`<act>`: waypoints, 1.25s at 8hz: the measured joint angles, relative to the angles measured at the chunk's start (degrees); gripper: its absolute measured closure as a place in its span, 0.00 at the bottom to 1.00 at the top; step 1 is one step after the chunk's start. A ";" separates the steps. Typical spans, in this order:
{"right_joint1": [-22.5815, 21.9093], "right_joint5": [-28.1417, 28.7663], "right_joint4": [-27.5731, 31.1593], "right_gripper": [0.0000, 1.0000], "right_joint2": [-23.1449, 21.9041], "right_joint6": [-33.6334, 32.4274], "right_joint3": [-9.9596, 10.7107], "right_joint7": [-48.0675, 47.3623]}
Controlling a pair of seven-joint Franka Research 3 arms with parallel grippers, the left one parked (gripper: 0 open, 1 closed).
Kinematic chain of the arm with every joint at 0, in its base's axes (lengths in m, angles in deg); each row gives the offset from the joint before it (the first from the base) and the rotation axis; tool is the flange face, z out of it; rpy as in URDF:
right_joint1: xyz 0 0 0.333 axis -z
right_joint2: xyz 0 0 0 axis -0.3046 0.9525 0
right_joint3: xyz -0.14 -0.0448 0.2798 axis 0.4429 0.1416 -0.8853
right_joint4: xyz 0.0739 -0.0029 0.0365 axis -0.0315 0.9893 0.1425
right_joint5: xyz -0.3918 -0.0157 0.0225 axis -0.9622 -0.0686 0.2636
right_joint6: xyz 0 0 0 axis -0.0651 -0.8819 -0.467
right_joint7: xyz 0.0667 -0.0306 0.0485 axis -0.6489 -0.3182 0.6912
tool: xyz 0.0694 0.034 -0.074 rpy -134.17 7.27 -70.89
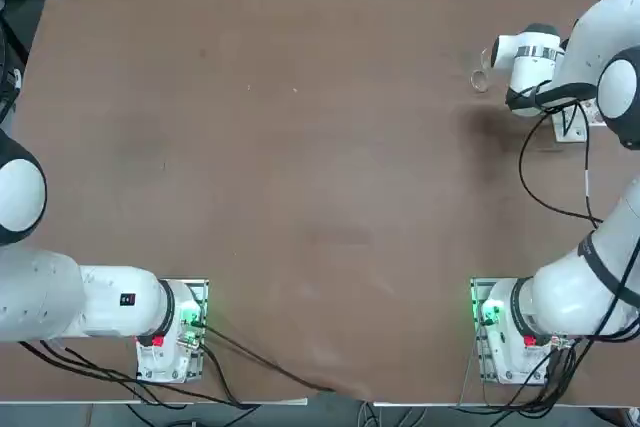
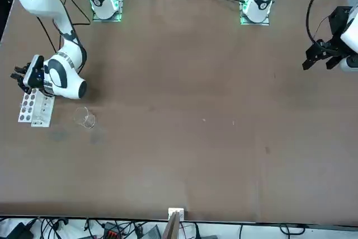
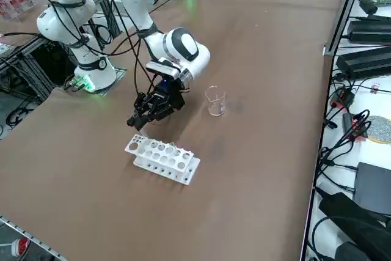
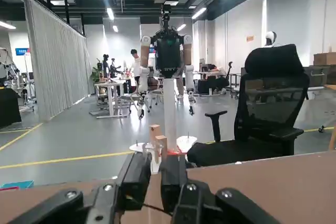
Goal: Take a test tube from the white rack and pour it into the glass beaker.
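Right claw [image 3: 139, 120]: fingers slightly apart, most likely holding something small, level, hanging just above the desk beside the rack's end.
White rack [image 3: 162, 158]: flat on the desk [image 3: 256, 84], near its edge.
Glass beaker [image 3: 215, 101]: upright, near the rack, apart from it.

On your worktop [image 3: 256, 169], the long white rack with rows of round holes [image 3: 162, 159] lies near the right-hand edge, and the small clear glass beaker [image 3: 215, 101] stands apart from it, further toward the middle. Your right tool [image 3: 139, 119] hangs over the rack's robot-side end.
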 joint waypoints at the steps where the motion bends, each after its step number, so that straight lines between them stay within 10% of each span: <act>1: 0.21 0.00 0.00 0.81 0.35 0.82 0.08 0.00; 10: 0.69 0.00 -0.93 0.81 5.31 3.94 0.11 -2.25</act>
